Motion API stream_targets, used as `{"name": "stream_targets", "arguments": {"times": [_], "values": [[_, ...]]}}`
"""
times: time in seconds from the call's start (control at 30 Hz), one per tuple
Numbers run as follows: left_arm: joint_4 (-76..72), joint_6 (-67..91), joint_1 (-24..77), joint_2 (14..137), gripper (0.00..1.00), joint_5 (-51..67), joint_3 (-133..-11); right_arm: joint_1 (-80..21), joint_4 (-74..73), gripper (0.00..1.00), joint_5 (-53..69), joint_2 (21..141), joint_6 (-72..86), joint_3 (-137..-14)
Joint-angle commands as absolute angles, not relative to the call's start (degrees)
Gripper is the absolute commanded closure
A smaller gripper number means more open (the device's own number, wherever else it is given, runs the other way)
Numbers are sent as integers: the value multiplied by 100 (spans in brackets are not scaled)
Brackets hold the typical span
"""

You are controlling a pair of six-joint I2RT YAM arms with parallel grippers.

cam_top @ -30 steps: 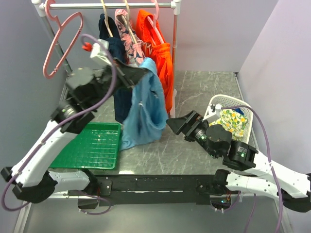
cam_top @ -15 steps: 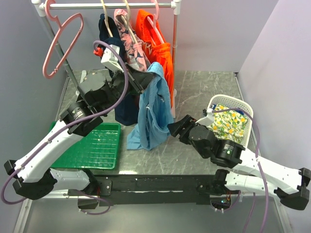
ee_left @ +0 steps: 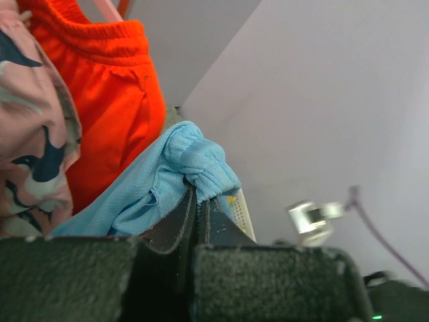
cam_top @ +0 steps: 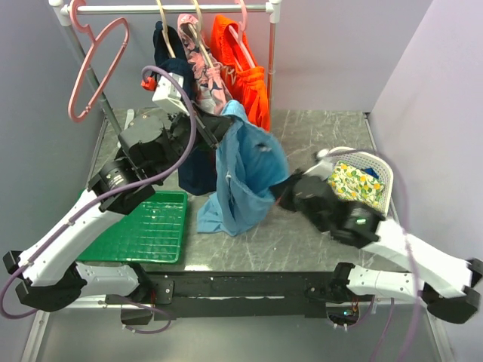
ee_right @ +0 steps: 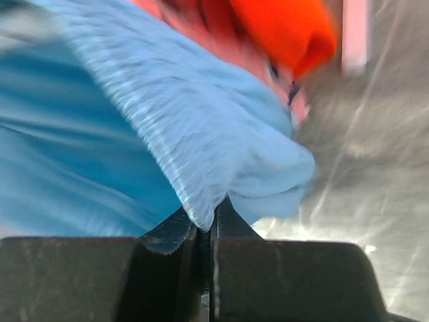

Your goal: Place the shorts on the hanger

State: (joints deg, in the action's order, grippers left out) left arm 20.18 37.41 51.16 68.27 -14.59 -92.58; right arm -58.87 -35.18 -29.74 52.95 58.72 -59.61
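Observation:
The light blue shorts (cam_top: 243, 175) hang in the air over the middle of the table. My left gripper (cam_top: 223, 123) is shut on their waistband at the top, seen bunched at the fingertips in the left wrist view (ee_left: 200, 164). My right gripper (cam_top: 281, 188) is shut on the shorts' right edge, with cloth (ee_right: 201, 154) pinched between its closed jaws. The bare pink hanger (cam_top: 96, 69) hangs by its hook from the left end of the rail, apart from both grippers.
A clothes rail (cam_top: 173, 8) at the back carries navy, patterned pink and orange shorts (cam_top: 245, 72) on other hangers. A green tray (cam_top: 147, 226) lies at the front left. A white basket (cam_top: 361, 175) with a patterned cloth stands at the right.
My right gripper has moved in to the shorts' right edge and shut on it. The left gripper has kept hold of the waistband.

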Motion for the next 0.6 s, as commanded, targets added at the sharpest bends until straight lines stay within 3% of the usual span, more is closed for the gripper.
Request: {"name": "stream_targets", "arguments": {"times": [0.0,0.17,0.23,0.33,0.57], "values": [[2240,3410,5133,6469,99,-1924,-9685,-5722,-4770,100,-4007,4878,4897,-8056],[3091,3480,5133,6179,99,-2284,-9651,-5634,-5501,100,-4008,5562,4053,-10041],[3321,3707,5142,5872,99,-2609,-9257,-5608,-5713,100,-3632,5834,3903,-10195],[3559,4163,5133,5319,99,-2803,-8229,-5485,-5538,100,-2964,5836,3911,-9513],[3043,5106,5142,4404,98,-2137,-5215,-4773,-3562,100,-898,5475,4280,-5640]]}}
